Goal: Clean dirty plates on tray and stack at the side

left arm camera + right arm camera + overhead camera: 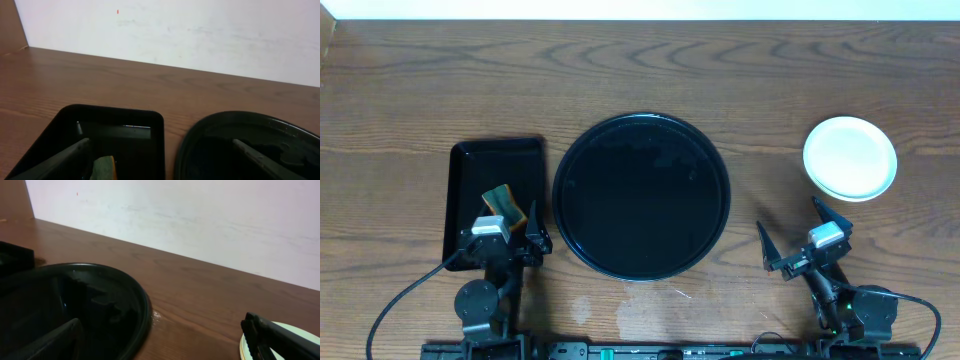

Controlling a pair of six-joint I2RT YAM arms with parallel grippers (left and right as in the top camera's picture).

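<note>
Round black tray [642, 196] at centre, stacked plates [850, 158] at its three o'clock, my left gripper [510, 212] and right gripper [789, 220] jaws wide.

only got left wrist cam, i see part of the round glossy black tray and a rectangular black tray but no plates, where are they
Observer: A stack of pale round plates sits on the wooden table, to the right of the round glossy black tray and clear of its rim.
Operator: ok, anything left on the round tray, i only see a slice of it
Observer: No. The overhead view shows its whole surface bare, with no plate on it.
</note>
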